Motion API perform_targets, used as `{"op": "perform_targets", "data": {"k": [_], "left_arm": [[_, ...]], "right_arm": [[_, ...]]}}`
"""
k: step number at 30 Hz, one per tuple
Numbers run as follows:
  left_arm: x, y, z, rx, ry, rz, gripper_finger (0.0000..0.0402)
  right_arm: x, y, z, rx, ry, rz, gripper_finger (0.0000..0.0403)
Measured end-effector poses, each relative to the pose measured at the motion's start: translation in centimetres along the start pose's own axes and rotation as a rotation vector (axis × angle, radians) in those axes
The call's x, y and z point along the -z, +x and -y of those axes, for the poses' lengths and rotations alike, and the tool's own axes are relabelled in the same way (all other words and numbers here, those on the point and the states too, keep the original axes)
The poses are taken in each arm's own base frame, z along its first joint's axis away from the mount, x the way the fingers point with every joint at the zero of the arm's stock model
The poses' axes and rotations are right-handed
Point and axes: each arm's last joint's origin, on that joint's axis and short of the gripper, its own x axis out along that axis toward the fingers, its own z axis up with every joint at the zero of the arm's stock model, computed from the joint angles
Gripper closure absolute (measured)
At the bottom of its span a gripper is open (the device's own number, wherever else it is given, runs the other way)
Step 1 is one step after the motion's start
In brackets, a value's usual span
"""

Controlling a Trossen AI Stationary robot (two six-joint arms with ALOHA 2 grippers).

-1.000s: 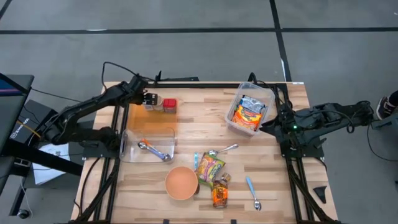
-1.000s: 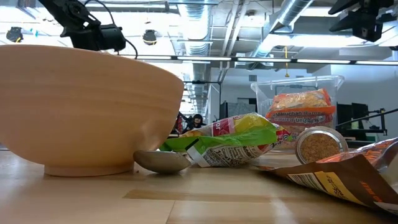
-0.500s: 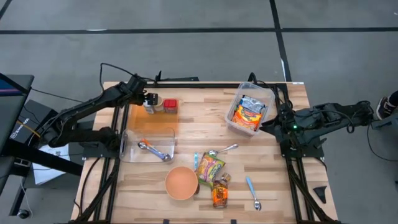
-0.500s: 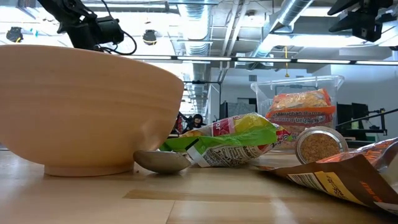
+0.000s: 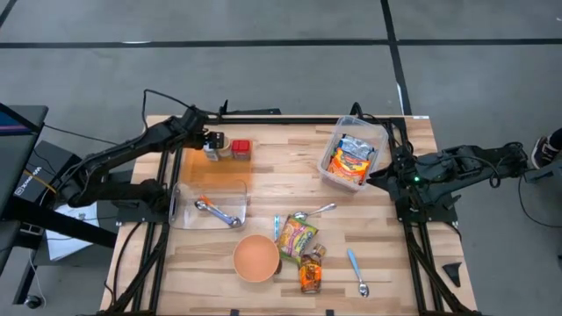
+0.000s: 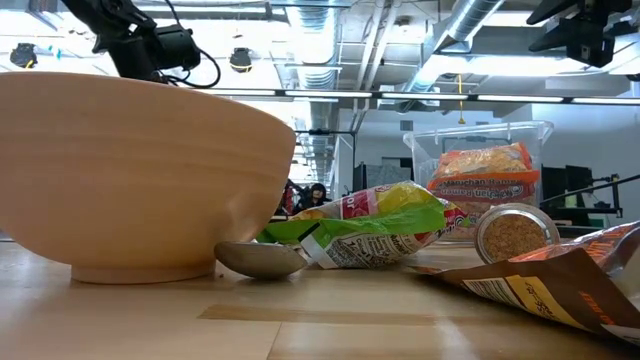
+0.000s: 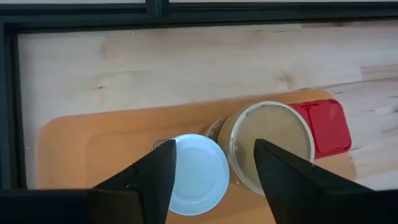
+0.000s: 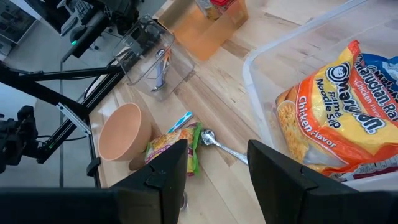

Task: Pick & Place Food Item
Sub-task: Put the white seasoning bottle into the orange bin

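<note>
The left claw hovers open over two jars on the orange board, beside a red-lidded one. Closing off-centre could topple a jar. The right claw, open, waits beside the noodle tub.

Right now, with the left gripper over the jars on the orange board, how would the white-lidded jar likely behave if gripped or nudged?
The white-lidded jar looks rigid and round, so it could slip or twist. Standing upright against the tan-lidded jar, it would probably push that one if nudged. The left gripper stands open.
</note>
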Motion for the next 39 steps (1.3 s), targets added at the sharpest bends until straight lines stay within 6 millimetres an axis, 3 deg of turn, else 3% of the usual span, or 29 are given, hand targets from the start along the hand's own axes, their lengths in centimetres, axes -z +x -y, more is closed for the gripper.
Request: {"op": "perform_targets", "data": {"k": [7, 13, 16, 20, 23, 29, 39], "left_arm": [[0.2, -0.7, 0.2, -0.014, -0.052, 0.047, 0.0216], [0.2, -2.4, 0.0, 0.036, -0.055, 0.100, 0.0241], [1.0, -3.3, -0.3, 0.038, -0.026, 0.056, 0.0270], [2.9, -3.6, -0.3, -0.008, 0.054, -0.058, 0.0337], [4.3, -3.0, 0.0, -0.013, 0.070, -0.081, 0.0390], [5.9, -0.5, -0.5, -0.058, 0.017, -0.072, 0.0399], [6.4, 2.0, -0.2, -0.059, -0.010, -0.059, 0.0401]], "right_arm": [[0.0, 0.0, 0.0, 0.000, 0.000, 0.000, 0.0240], [0.0, 0.0, 0.0, 0.001, -0.001, 0.000, 0.0240], [0.0, 0.0, 0.0, 0.001, -0.001, 0.000, 0.0240], [0.0, 0.0, 0.0, 0.001, -0.005, 0.000, 0.0240], [0.0, 0.0, 0.0, 0.005, -0.012, 0.005, 0.0240], [0.0, 0.0, 0.0, 0.015, -0.016, 0.018, 0.0240], [0.0, 0.0, 0.0, 0.013, -0.011, 0.015, 0.0240]]}}
